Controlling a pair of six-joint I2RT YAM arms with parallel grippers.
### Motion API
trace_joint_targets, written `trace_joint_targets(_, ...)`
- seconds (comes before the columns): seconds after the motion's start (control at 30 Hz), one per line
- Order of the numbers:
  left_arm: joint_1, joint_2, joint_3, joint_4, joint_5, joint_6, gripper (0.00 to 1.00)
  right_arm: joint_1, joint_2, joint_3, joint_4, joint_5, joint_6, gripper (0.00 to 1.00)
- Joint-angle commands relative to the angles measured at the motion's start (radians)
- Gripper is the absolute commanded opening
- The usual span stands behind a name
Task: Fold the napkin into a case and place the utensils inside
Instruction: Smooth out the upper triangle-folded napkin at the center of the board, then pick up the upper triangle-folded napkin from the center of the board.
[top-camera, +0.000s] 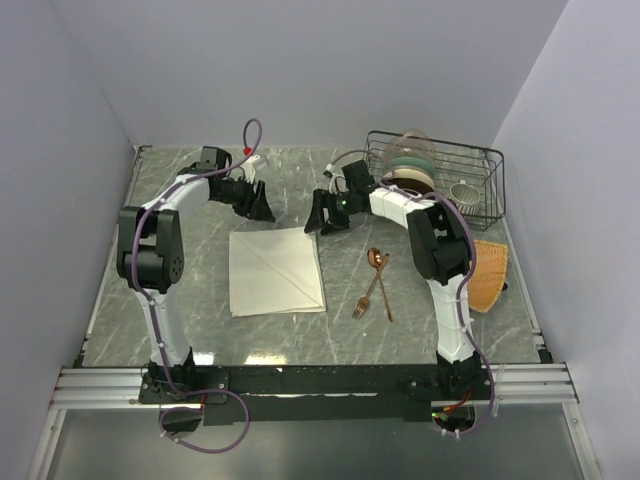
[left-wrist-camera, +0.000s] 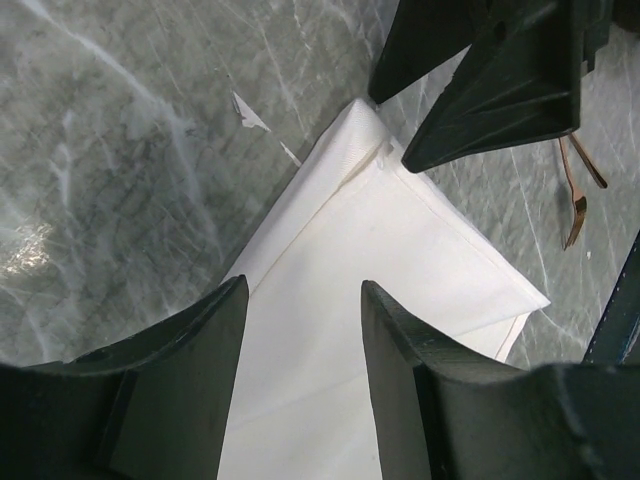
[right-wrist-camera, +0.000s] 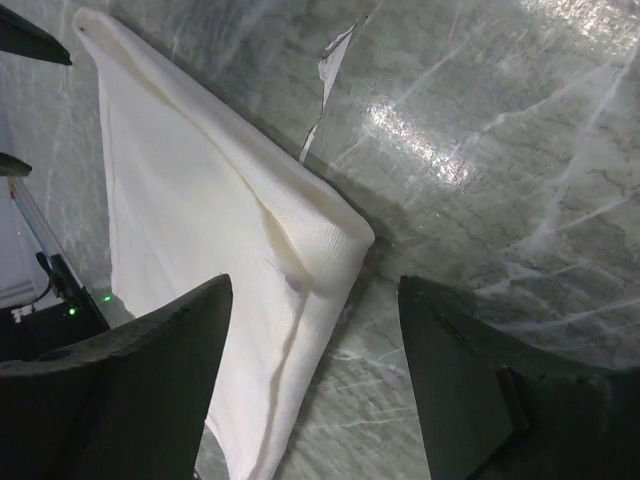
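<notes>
Left wrist view, left gripper (left-wrist-camera: 305, 290): your fingers stand apart with nothing between them, above the napkin's far left part.
Right gripper (right-wrist-camera: 315, 285): yours stands wide and empty, above the napkin's far right corner, which puffs up slightly.
Napkin (top-camera: 275, 270): flat on the table (top-camera: 180, 200), with a diagonal crease across it.
Fork (top-camera: 360, 308), spoon (top-camera: 375, 258): crossed, lying right of the napkin and apart from it.
Orange mat (top-camera: 492, 275): further right of the napkin.
Wire rack (top-camera: 495, 185): far right of the napkin, holding dishes.
</notes>
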Motion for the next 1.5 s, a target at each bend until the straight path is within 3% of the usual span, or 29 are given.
trace_joint_targets(0.0,0.011,-0.018,0.018,0.026,0.018,0.011,0.55,-0.005,0.026,0.042,0.009,-0.021,0.013,0.77)
trace_joint_targets(0.2,0.089,-0.018,0.008,0.033,0.048,-0.040,0.54,-0.005,0.099,0.097,0.018,-0.146,0.043,0.68)
trace_joint_targets(0.5,0.206,0.014,0.015,-0.074,0.018,0.043,0.54,-0.009,0.133,0.117,0.024,-0.220,0.077,0.56)
trace_joint_targets(0.7,0.229,0.097,0.076,-0.169,0.004,0.150,0.57,-0.014,0.095,0.095,0.044,-0.219,0.053,0.36)
trace_joint_targets(0.93,0.229,0.143,0.133,-0.221,0.041,0.235,0.69,-0.010,0.053,0.085,0.084,-0.214,0.051,0.00)
trace_joint_targets(1.1,0.229,0.215,0.225,-0.312,0.068,0.328,0.76,-0.002,0.020,0.059,0.099,-0.215,0.028,0.00)
trace_joint_targets(1.3,0.227,0.301,0.303,-0.473,0.105,0.442,0.69,0.004,-0.016,0.031,0.136,-0.223,0.014,0.00)
trace_joint_targets(1.47,0.227,0.320,0.279,-0.537,0.140,0.505,0.63,0.017,-0.045,0.006,0.164,-0.246,0.002,0.00)
